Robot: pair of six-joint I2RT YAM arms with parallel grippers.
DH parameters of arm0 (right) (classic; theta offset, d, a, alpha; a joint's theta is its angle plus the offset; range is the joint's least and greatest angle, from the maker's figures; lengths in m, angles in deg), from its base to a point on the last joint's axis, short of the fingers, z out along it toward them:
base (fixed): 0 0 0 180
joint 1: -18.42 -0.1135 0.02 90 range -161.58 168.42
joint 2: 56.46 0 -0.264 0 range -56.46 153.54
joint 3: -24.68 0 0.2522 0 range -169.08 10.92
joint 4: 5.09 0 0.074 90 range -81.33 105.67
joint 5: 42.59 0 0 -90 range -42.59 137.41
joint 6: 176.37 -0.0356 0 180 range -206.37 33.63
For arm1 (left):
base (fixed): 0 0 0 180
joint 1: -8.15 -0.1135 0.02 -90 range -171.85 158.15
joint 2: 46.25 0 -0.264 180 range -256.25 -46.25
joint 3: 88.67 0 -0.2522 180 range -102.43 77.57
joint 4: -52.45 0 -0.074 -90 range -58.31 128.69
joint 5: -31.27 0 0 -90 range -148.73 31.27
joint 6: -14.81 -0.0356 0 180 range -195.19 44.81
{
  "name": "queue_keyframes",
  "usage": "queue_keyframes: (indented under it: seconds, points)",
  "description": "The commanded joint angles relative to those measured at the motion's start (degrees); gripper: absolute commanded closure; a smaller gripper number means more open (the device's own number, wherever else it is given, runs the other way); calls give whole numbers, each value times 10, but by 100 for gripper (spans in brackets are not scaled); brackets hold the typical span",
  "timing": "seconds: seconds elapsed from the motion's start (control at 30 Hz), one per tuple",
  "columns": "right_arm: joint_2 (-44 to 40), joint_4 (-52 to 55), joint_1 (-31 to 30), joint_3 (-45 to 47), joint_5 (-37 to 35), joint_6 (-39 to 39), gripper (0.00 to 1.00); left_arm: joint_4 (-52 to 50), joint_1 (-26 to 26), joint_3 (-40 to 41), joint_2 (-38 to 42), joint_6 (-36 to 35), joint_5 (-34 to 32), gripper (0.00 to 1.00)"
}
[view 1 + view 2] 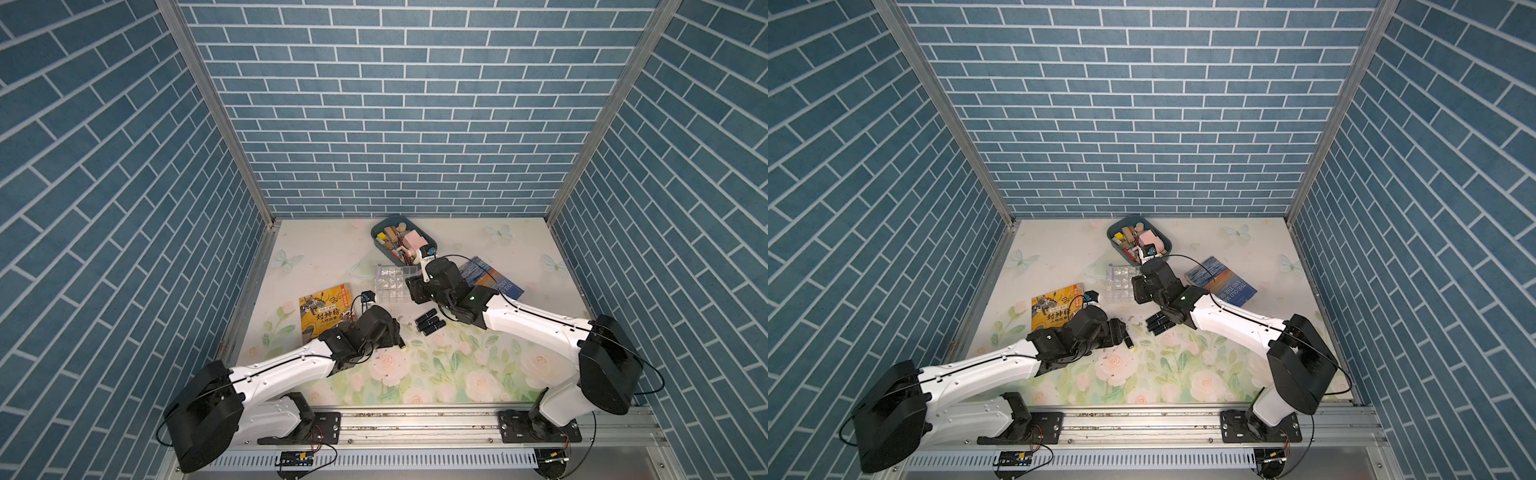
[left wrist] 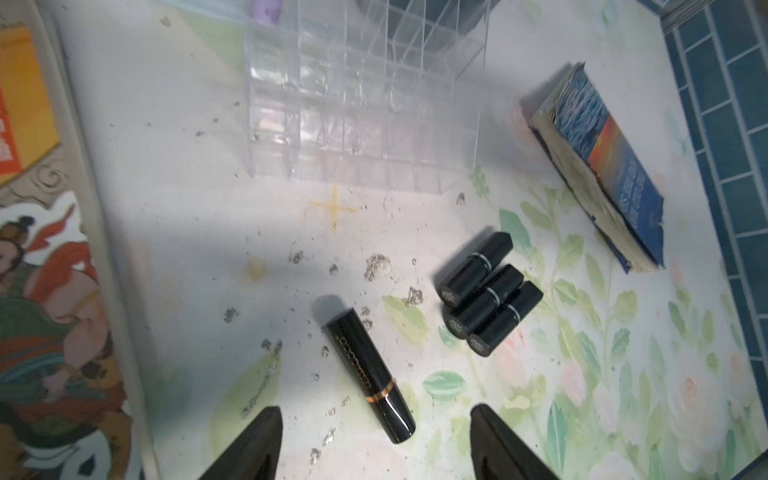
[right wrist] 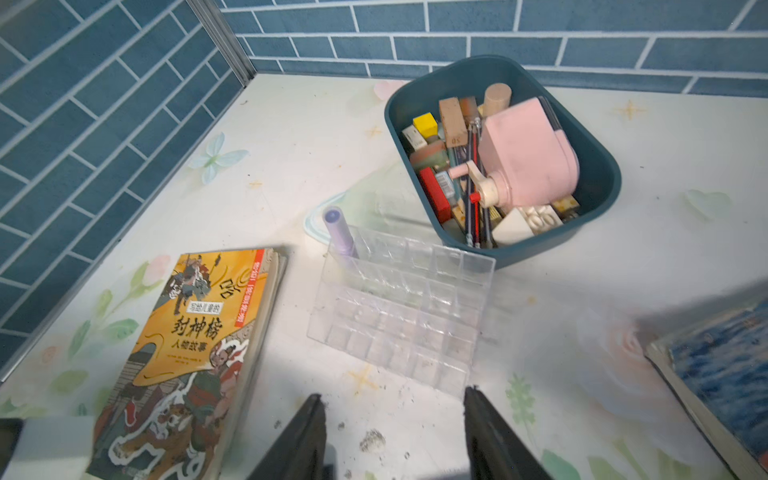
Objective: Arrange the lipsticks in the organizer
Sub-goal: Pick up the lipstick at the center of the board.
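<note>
A: Top views first. Where was everything?

B: In both top views the organizer [image 1: 392, 282] sat mid-table, just in front of the tray [image 1: 376, 232]. The three black lipsticks [image 1: 430, 323] lay bunched nearer the robot, just beside the right arm. The gold-band lipstick [image 1: 402, 345] poked out by the left claw [image 1: 395, 334]. The right claw [image 1: 412, 291] hung just beside the organizer. Couldn't read either claw's jaws from up there.

A: Left wrist cam?

B: The left claw [image 2: 374, 409] was spread wide, pinching nothing. The gold-band lipstick [image 2: 370, 374] lay flat on the table w/ one end reaching in btw the fingers. Prob. lined up for a pick, imo. The three black lipsticks [image 2: 490, 297] lay side by side, touching, apart from the organizer [image 2: 365, 116].

A: Right wrist cam?

B: The right claw [image 3: 394, 397] was spread too, empty, facing the organizer [image 3: 399, 311]. The lilac lipstick [image 3: 338, 232] stood in a corner cell, leaning a bit, so one of five was done. The other cells looked empty. The cells opened upward, which suits dropping tubes in end-first.

A: Surface, room?

B: The table [image 3: 291, 145] had a pale floral cover w/ roses & butterflies, scuffed w/ grey flecks. The yellow book [image 3: 187, 340] and blue book [image 3: 719, 374] flanked the organizer. Blue brick-pattern walls stood on three sides, w/ metal corner posts.
</note>
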Motion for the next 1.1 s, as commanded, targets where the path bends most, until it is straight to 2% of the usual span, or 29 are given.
queue_keyframes:
  seconds: [0.0,0.2,0.6,0.73,0.93,1.07]
  points:
    - [-34,-5,5,32,-15,-25,44,-40,20,-25,-29,30,-38,25]
    - [-62,-10,7,69,-22,-37,44,-38,40,-55,-86,31,-35,28]
    - [-64,-21,7,103,3,-60,45,-33,39,-91,-156,-2,-24,37]
    - [-64,-25,7,104,2,-62,45,-50,36,-102,-175,-18,-46,39]
    - [-64,-27,2,113,15,-70,46,-79,14,-125,-186,-48,-58,37]
    - [-48,-18,-29,117,21,-58,45,-74,-15,-115,-141,-55,-31,30]
